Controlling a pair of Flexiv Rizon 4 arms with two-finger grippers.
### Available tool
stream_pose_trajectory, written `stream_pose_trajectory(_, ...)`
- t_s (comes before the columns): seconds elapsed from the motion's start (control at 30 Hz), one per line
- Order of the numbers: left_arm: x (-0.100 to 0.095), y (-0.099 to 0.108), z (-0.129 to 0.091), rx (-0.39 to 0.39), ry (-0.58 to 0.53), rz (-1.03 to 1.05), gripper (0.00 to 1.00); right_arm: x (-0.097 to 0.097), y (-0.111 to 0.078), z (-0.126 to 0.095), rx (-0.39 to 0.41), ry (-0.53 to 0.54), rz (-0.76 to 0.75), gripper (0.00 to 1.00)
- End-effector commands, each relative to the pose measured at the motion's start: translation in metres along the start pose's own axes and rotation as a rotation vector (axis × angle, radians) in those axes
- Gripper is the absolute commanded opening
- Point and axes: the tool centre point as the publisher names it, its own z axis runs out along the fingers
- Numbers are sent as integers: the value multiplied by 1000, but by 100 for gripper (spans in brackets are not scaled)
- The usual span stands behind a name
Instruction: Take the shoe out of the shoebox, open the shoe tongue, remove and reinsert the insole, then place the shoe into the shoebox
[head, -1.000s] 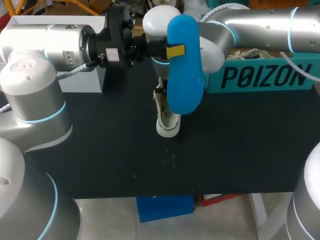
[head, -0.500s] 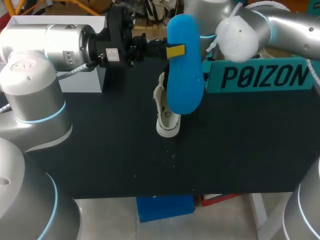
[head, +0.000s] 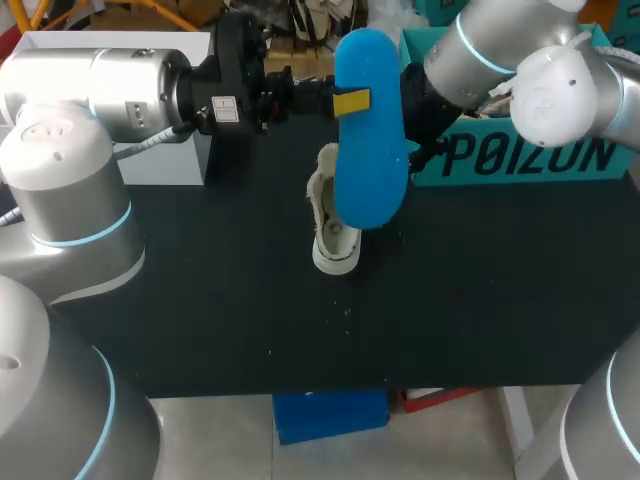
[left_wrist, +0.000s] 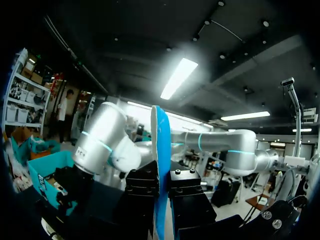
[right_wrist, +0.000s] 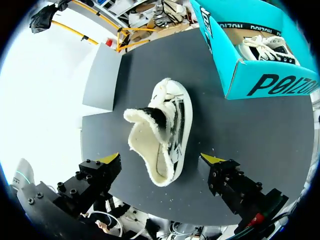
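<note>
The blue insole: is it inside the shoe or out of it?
Out. The left gripper holds the blue insole in the air; the shoe lies on the table, tongue folded open.

Head view: bright, even light from overhead. The black table (head: 200, 320) looked matte, w/ only a faint soft shadow beside the shoe (head: 335, 250). White hot spots sat on the left arm (head: 100, 85) shell; the blue insole (head: 370, 150) had a dull sheen.

Left wrist view: dim & backlit. A ceiling strip lamp (left_wrist: 178, 77) flared, and the insole's edge was lit vs. dark surroundings.

Right wrist view: the area past the table was blown out to white, the tabletop was washed to grey, and the shoebox (right_wrist: 260, 75) edges bowed near the rim.
</note>
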Motion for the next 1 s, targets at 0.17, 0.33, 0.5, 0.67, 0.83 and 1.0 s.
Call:
stream_pose_trajectory(0.17,0,1,2,0,-4,1,0,-7,-5,2,-9,309,-1,100)
stream_pose_trajectory(0.33,2,-5,11,-14,37,253,0,-24,-4,-12,-4,619,125,100)
stream_pose_trajectory(0.5,1,20,17,-189,17,614,0,-21,5,-21,-5,777,134,100)
stream_pose_trajectory(0.67,-2,36,13,-178,-3,607,0,-19,9,-26,-34,820,136,100)
stream_pose_trajectory(0.83,-2,36,13,-178,-3,607,0,-19,9,-26,-34,820,136,100)
stream_pose_trajectory(1.0,-2,36,13,-178,-3,607,0,-19,9,-26,-34,820,136,100)
